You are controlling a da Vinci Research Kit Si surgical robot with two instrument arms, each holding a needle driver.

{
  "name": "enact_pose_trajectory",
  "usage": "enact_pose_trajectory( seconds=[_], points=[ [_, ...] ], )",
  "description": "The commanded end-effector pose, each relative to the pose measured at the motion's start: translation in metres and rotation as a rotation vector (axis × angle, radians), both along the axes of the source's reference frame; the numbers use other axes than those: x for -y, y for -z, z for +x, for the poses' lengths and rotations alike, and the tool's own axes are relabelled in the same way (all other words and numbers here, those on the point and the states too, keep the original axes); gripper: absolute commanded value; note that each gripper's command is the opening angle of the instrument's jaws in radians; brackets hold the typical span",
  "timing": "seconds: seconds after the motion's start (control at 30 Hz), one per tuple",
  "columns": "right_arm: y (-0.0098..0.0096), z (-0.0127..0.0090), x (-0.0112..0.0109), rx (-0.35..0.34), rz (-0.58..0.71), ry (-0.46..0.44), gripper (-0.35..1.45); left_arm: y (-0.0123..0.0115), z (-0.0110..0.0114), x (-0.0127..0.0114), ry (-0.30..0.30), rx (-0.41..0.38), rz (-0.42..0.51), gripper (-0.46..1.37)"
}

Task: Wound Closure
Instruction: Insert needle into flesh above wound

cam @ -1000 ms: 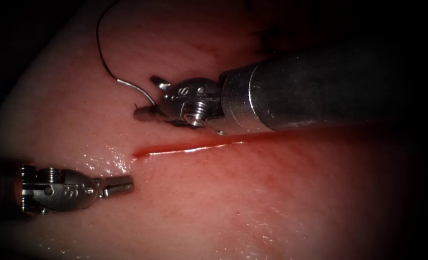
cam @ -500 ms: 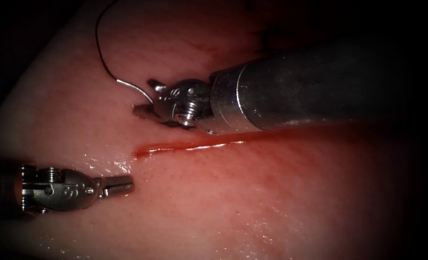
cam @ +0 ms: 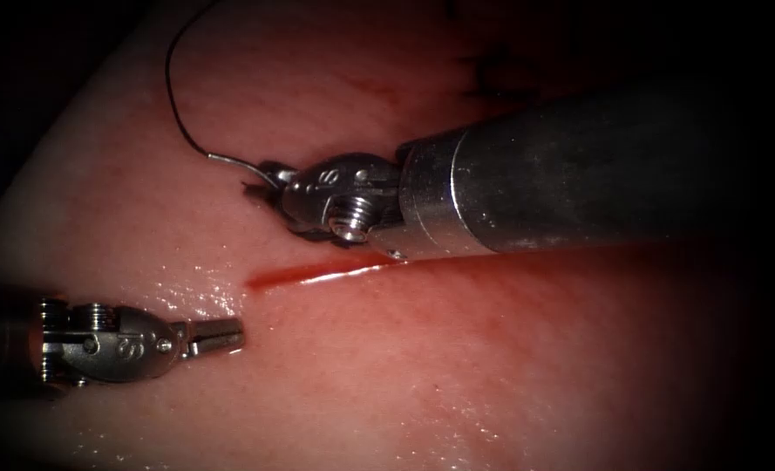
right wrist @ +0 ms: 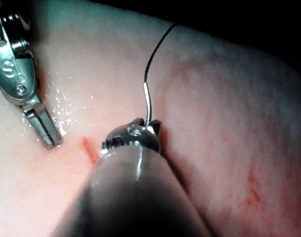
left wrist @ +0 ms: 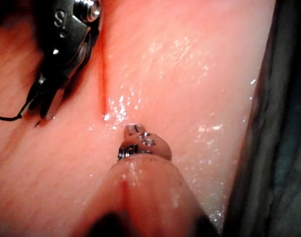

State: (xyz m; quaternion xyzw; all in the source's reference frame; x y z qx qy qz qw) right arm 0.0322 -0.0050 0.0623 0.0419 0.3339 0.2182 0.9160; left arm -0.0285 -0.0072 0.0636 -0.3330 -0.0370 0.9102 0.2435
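Note:
The tissue [cam: 492, 366] carries a red cut [cam: 317, 272] running across the endoscope view. Just beyond the cut's left end, my right tool [cam: 267, 176] is still partly open around the needle [cam: 230, 160] near its thread end. A short silver stretch sticks out of the jaws, and the rest of the curve is hidden under them. I cannot tell whether the tip is in the tissue. Dark thread [cam: 171, 87] arcs up and away from the needle. The right wrist view shows the needle [right wrist: 148, 101] rising from the jaws. My left tool [cam: 221, 335] rests shut and holds nothing, below the cut's left end.
Wet, glistening tissue [cam: 186, 292] lies between the left tool and the cut. The right tool's thick shaft [cam: 561, 183] covers the tissue above the cut's right part. The tissue's edge [cam: 73, 105] falls off into dark at the upper left.
The right tool's jaws, open astride the needle before, have narrowed about it but are still apart. The wrist has turned and the needle's tail has shifted slightly left. The left tool has stayed put.

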Motion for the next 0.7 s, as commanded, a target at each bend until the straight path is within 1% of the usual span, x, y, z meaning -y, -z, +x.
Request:
enact_pose_trajectory(
  seconds=[0.03, 0.2, 0.33, 0.47, 0.6, 0.7],
  points=[
    [0.0, -0.0002, -0.0002, -0.019, -0.02, 0.009, -0.35, 0.0001, -0.0002, -0.0001, 0.001, 0.006, 0.0, -0.2],
    [0.0005, -0.0003, -0.001, -0.08, -0.073, 0.03, -0.35, 0.0003, -0.0013, -0.0005, 0.007, 0.012, -0.002, -0.19],
    [0.0008, -0.0006, -0.0021, -0.142, -0.149, 0.066, -0.35, 0.0, -0.0024, -0.0009, 0.006, 0.02, -0.007, -0.19],
    [0.0007, -0.0009, -0.0028, -0.18, -0.184, 0.094, -0.35, -0.0002, -0.0032, -0.0012, -0.001, 0.02, -0.002, -0.18],
    [0.0007, -0.001, -0.0031, -0.196, -0.209, 0.111, -0.35, -0.0006, -0.0038, -0.0015, -0.003, 0.022, -0.001, -0.18],
    [0.0009, -0.0012, -0.0033, -0.199, -0.228, 0.125, -0.35, -0.0013, -0.0043, -0.0017, -0.009, 0.017, 0.008, -0.19]
  ],
)
